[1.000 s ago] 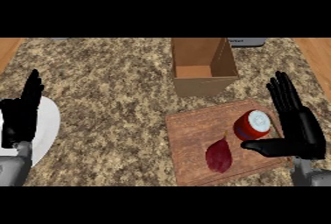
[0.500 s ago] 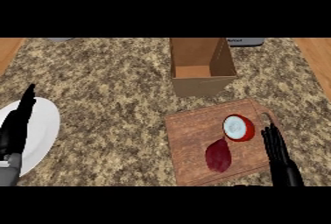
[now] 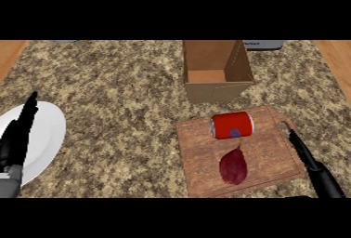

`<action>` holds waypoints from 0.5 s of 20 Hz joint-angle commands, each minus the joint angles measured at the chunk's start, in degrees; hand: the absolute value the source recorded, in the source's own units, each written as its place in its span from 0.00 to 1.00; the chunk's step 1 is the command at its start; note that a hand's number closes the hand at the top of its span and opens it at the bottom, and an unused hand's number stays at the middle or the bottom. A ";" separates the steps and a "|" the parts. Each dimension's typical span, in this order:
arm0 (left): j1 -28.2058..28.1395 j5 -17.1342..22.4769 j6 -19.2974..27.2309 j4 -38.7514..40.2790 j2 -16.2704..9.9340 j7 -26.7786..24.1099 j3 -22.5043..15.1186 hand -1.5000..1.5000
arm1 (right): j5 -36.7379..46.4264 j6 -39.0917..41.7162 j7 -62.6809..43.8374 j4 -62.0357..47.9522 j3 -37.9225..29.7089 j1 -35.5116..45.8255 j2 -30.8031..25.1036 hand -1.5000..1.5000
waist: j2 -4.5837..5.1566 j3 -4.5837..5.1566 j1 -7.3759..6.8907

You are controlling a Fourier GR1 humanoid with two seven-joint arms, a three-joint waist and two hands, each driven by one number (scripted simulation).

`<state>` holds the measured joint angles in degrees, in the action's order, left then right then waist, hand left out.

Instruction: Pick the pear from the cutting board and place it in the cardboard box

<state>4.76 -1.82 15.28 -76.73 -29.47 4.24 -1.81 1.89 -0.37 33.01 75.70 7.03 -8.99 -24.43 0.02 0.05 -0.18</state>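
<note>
Dark red pear lying on near half of wooden cutting board, stem toward far side. Red can on its side just beyond the pear, on board's far edge. Open cardboard box farther back, nothing visible inside. Right hand edge-on at board's right side, fingers straight, holding nothing, apart from pear. Left hand edge-on, fingers straight, over white plate at left.
</note>
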 commanded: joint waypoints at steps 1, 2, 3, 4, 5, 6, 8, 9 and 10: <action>0.24 -0.46 -0.46 -1.95 -0.10 1.54 0.07 0.50 | 3.91 3.88 -8.34 2.62 1.71 2.99 -6.37 0.00 | -0.08 0.00 -0.21; -2.32 -0.24 -1.43 -1.17 -1.37 -1.20 1.14 0.50 | 5.17 4.37 -9.84 1.72 3.00 5.46 -5.76 0.00 | -0.04 0.00 -0.68; -1.37 0.80 -2.46 -0.28 -1.02 -1.18 1.55 0.50 | 5.16 6.20 -13.49 3.37 3.07 6.11 -7.57 0.00 | -0.03 0.03 -0.40; 0.15 -0.60 -0.97 1.29 0.94 -0.72 0.47 0.50 | 7.37 6.05 -13.55 3.87 5.21 4.34 -7.10 0.00 | 0.01 0.02 0.13; -0.68 -0.03 -1.87 -1.47 -0.88 1.17 1.14 0.50 | 7.76 7.94 -16.78 4.43 5.15 5.82 -9.36 0.00 | -0.08 0.02 -0.33; -0.37 -0.10 -2.26 -1.20 -0.27 0.41 0.73 0.50 | 10.28 7.75 -17.27 2.76 7.18 7.43 -8.39 0.00 | 0.00 0.00 -0.47; 0.05 0.32 -3.26 2.28 -0.66 -1.76 2.66 0.50 | 10.75 9.79 -22.54 4.43 8.76 10.13 -6.63 0.00 | 0.02 0.00 -0.16; 0.59 -0.26 -2.84 -0.98 -0.70 1.80 1.92 0.50 | 9.69 12.29 -26.62 8.12 9.13 10.31 -7.36 0.00 | -0.09 0.00 -0.08; 0.61 -1.01 -2.57 0.47 0.72 -0.09 2.21 0.50 | 8.79 14.06 -25.70 8.81 7.74 8.54 -7.97 0.00 | -0.07 -0.02 0.23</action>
<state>4.86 -2.16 13.19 -76.63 -29.54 4.15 -0.33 10.18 9.03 13.16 80.99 13.79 -1.16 -31.41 0.00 0.05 -0.31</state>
